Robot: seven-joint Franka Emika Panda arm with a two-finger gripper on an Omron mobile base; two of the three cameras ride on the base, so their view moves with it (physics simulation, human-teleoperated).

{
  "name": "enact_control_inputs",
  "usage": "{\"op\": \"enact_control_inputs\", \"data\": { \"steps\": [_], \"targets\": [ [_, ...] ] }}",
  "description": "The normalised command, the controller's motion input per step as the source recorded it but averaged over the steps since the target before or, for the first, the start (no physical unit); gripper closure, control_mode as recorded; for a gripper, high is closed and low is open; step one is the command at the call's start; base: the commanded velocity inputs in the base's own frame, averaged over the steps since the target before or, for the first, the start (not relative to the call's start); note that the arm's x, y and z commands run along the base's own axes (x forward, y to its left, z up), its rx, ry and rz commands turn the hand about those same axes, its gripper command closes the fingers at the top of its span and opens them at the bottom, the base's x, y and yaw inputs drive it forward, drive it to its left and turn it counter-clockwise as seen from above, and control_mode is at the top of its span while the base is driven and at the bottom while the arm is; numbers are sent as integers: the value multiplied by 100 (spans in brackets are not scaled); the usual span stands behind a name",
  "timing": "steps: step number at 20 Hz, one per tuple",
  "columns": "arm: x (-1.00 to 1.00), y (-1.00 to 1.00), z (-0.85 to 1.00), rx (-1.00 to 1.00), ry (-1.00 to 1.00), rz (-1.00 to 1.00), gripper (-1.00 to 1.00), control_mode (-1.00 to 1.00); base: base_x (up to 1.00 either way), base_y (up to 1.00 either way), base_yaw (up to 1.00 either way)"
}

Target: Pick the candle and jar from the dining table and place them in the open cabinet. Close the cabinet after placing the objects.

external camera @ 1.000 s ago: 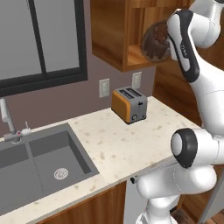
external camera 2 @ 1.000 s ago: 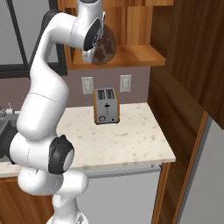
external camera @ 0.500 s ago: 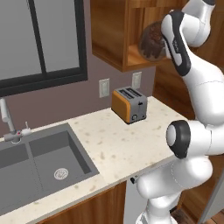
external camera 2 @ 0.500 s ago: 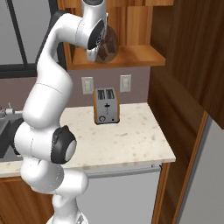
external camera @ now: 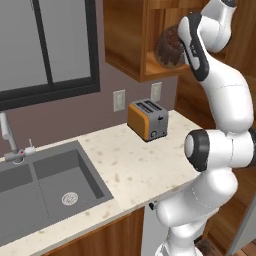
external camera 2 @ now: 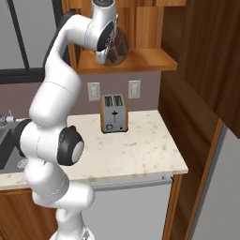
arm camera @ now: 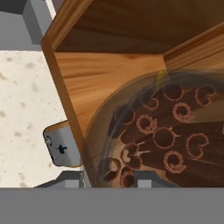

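— Counting first: what do you have in front of you?

— You have one jar (external camera 2: pixel 114 48) up at the open cabinet (external camera 2: pixel 140 60), over the front edge of its lower shelf. One orange toaster (external camera: pixel 147 119) stands on the counter (external camera 2: pixel 136 150) near its back edge, below that shelf. Two wall outlets (external camera 2: pixel 134 89) sit on the wall behind the toaster. One double sink (external camera: pixel 45 187) with one faucet (external camera: pixel 6 135) takes the counter's left end.

— And the gripper?

— Your gripper (arm camera: pixel 108 180) is raised to the shelf, and in the hand view its right finger tip stands over the jar's glass, the left one clear of it. The jar has moved along with the gripper, so you are gripping it. Dark reddish-brown curled sticks show through the glass.

— Is the jar resting on the shelf?

— You cannot tell from these views whether its base touches the wood. In the right base view it sits at the shelf's front left part, partly behind the arm.
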Motion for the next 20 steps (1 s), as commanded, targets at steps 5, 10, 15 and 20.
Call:
{"op": "enact_control_inputs", "data": {
  "steps": [5,10,15,20],
  "targets": [
    [37,0,0,0,0,0,100,-100,0,0,0],
    [31,0,-1,0,0,0,100,-100,0,0,0],
    [18,0,-4,0,0,0,100,-100,0,0,0],
    [31,2,-4,0,-1,0,-100,-100,0,0,0]
  ]
}}
